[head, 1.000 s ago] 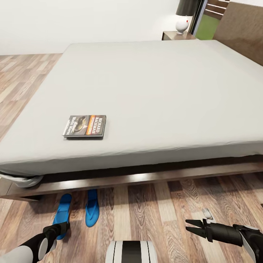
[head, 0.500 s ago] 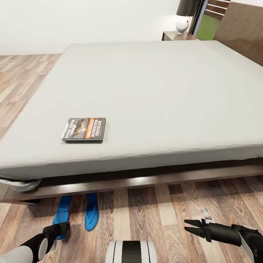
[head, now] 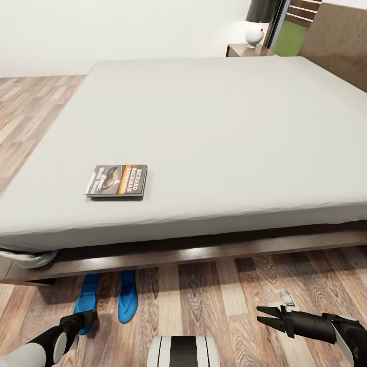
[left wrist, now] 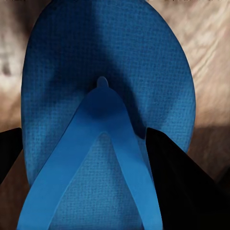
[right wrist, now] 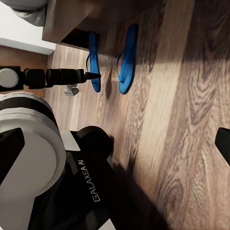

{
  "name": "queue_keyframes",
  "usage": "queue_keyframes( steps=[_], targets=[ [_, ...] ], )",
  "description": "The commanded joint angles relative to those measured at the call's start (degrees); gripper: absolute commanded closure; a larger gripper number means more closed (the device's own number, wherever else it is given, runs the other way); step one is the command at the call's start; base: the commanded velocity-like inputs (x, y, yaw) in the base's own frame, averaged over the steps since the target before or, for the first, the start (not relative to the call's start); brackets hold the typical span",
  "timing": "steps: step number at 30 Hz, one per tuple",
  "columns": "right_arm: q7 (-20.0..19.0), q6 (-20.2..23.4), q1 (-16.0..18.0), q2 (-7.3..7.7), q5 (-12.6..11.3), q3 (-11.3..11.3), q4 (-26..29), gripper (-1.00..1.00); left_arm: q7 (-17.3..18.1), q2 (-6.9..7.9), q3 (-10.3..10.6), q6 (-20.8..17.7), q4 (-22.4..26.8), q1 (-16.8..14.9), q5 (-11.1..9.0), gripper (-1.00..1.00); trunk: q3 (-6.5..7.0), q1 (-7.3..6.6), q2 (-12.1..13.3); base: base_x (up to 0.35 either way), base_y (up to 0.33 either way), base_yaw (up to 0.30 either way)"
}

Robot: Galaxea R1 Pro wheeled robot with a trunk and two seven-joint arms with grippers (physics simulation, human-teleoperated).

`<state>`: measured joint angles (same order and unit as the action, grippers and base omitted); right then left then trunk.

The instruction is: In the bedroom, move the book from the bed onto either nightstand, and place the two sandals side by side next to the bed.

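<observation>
The book (head: 116, 181) lies flat on the grey mattress of the bed (head: 214, 127), near its front left edge. Two blue sandals lie side by side on the floor, their heels partly under the bed frame: the left sandal (head: 85, 299) and the right sandal (head: 127, 296). My left gripper (head: 89, 318) hangs open just above the left sandal (left wrist: 105, 72), one dark finger (left wrist: 177, 182) on each side of its strap. My right gripper (head: 260, 314) is open and empty above bare floor. Both sandals (right wrist: 127, 60) also appear in the right wrist view. A nightstand (head: 247, 49) stands beyond the bed's far corner.
A white lamp with a dark shade (head: 255, 30) stands on the nightstand. The wooden headboard (head: 339, 41) rises at the right. Wood-plank floor (head: 214, 300) runs along the bed's front. My own base (right wrist: 91, 187) is near the right arm.
The whole head view shifted slightly over the first half second, so the camera moved. Book, sandals and both grippers keep their places.
</observation>
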<state>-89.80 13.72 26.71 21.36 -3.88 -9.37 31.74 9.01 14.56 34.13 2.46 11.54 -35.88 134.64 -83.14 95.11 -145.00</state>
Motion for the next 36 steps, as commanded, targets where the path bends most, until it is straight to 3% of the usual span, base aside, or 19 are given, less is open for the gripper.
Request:
queue_keyframes(
  steps=[1, 36],
  targets=[
    [-0.2, 0.6, 0.01, 0.0, -0.07, -0.03, 0.01, -1.0, 0.25, 0.03, 0.06, 0.27, 0.15, 0.02, 0.36, 1.0, -0.04, -0.01, -0.01, 0.0, 0.0, 0.0],
    [-0.2, 0.67, 0.01, -0.49, -0.07, -0.01, 0.0, -1.0, 0.3, 0.03, 0.06, 0.27, 0.15, 0.02, 0.36, 1.0, -0.04, -0.01, -0.01, 0.04, -0.001, 0.0]
  ],
)
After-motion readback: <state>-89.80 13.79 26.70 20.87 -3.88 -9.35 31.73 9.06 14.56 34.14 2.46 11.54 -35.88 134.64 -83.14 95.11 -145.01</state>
